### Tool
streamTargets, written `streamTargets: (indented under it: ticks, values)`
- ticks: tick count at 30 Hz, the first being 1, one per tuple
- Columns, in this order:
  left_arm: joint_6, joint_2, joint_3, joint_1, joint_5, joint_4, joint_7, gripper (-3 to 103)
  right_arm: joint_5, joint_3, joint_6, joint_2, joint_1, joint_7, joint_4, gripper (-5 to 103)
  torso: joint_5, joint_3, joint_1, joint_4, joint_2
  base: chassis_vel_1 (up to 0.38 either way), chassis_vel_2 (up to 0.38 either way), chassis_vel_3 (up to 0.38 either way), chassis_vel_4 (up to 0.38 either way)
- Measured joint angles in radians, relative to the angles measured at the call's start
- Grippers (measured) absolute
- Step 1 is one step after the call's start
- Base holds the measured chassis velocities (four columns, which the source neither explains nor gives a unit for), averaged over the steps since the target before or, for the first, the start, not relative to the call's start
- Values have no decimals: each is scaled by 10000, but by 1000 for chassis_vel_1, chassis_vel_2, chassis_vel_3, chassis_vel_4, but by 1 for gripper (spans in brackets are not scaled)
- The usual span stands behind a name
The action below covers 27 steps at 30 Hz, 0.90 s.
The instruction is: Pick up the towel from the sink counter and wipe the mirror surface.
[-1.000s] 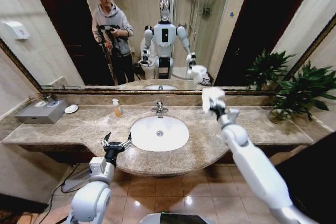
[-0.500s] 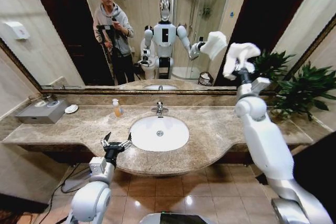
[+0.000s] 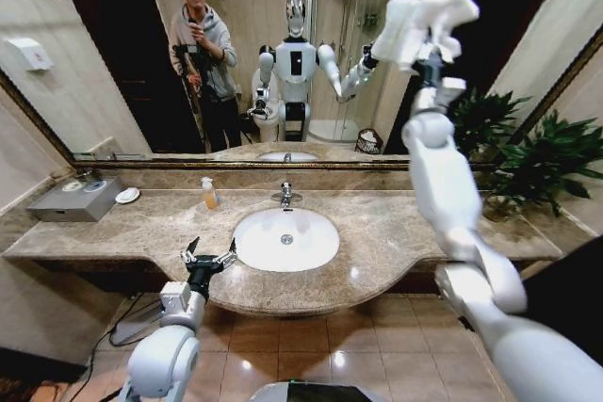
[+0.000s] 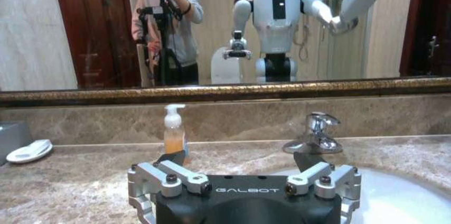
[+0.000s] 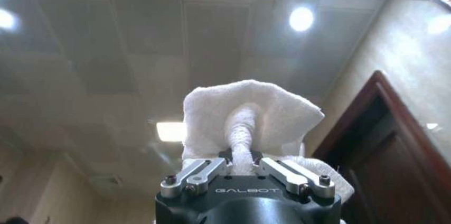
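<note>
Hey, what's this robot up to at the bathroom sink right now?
The right gripper is shut on the white towel and holds it high against the mirror, well above the sink counter. The left gripper hangs open and idle at the counter's front edge, near the basin.

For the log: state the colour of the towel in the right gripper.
White; the towel shows best in the right wrist view.

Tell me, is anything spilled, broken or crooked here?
Nothing stands out. The orange soap bottle stands upright on the speckled marble sink counter, which looks dry. The right end effector holds the rumpled white terry towel up at the big bronze-framed mirror; the left end effector hangs open near the counter's front edge.
</note>
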Motion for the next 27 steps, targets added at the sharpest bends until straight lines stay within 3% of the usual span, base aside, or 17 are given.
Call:
streamTargets:
  ticks: [1, 4, 11, 17, 22, 27]
  values:
    - [0, 0, 0, 0, 0, 0, 0, 100, 0, 0, 0, 0, 0, 0, 0, 8, 0, 0, 0, 0, 0, 0, 0, 0, 0]
    - [0, 0, -1, -1, 0, 0, -1, 100, -583, 238, 667, 959, 904, -174, -1297, 8, 0, -1, 0, -5, 0, 0, 0, 0, 0]
    - [0, 0, 0, -1, 0, 0, 0, 100, -1186, 17, 901, 1930, 1231, -397, -1823, 8, 1, -1, -3, 2, 0, 0, 0, 0, 0]
    - [0, 0, -1, -1, 0, 0, -1, 100, -1722, -91, 1103, 2003, 1430, -703, -2506, 8, 1, -1, -4, -5, 1, 0, 0, 0, 0]
    - [0, 0, 0, 0, 0, 0, -1, 100, -2221, 421, 1429, 1986, 1852, -822, -3694, 8, 2, -2, -5, -4, 2, 0, 0, 0, 0]
    - [0, 0, 0, 0, 0, 0, -1, 100, -2250, 642, 1162, 1963, 1767, -568, -3366, 8, 5, -3, -5, -3, 3, 0, 0, 0, 0]
